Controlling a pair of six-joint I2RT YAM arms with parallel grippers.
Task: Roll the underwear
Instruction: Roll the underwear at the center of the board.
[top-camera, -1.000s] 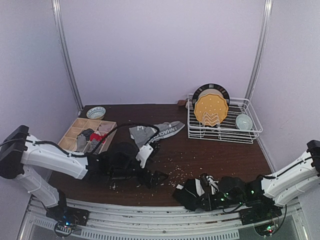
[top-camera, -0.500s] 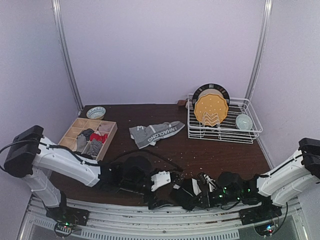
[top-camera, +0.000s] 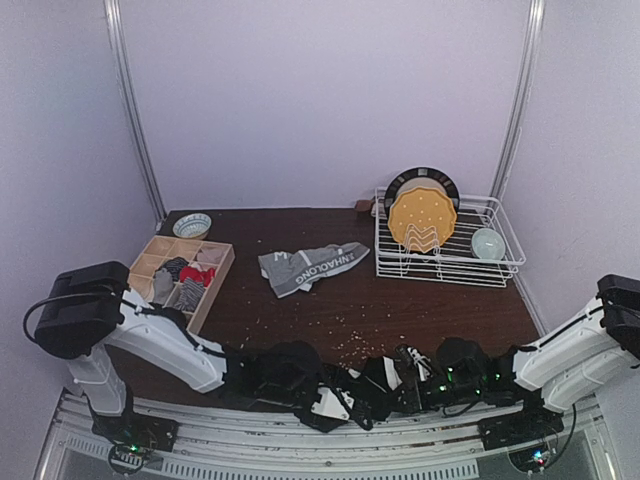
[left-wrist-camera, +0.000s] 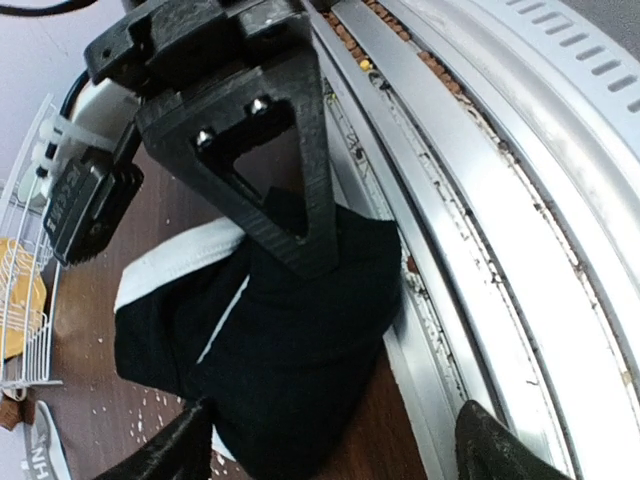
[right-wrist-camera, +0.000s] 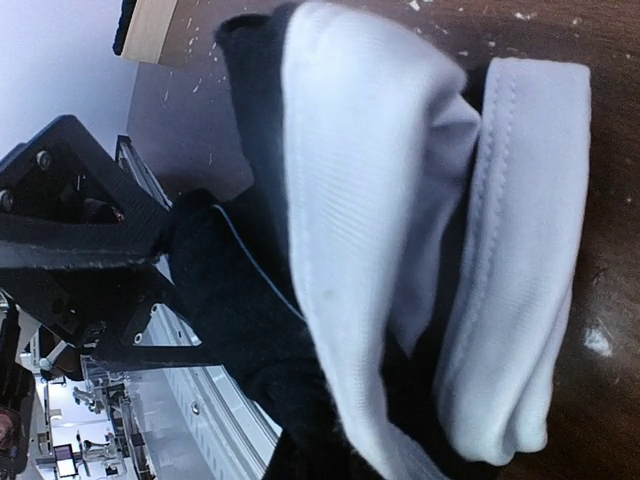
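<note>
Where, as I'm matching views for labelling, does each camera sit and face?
Top: above and behind the bases, looking down across the table to the back wall; both arms show.
Left wrist: on the left arm, looking along the near rail at the underwear; its left gripper open at the bottom edge.
Right wrist: on the right arm, close against the underwear's white band; own fingers not discernible.
Shared: both wrist views show that underwear; left wrist also shows the right gripper shut on it.

two loose briefs (top-camera: 312, 266), two bowls (top-camera: 192, 224), two plates (top-camera: 422, 220), one rack (top-camera: 450, 262), one divided wooden box (top-camera: 222, 268).
</note>
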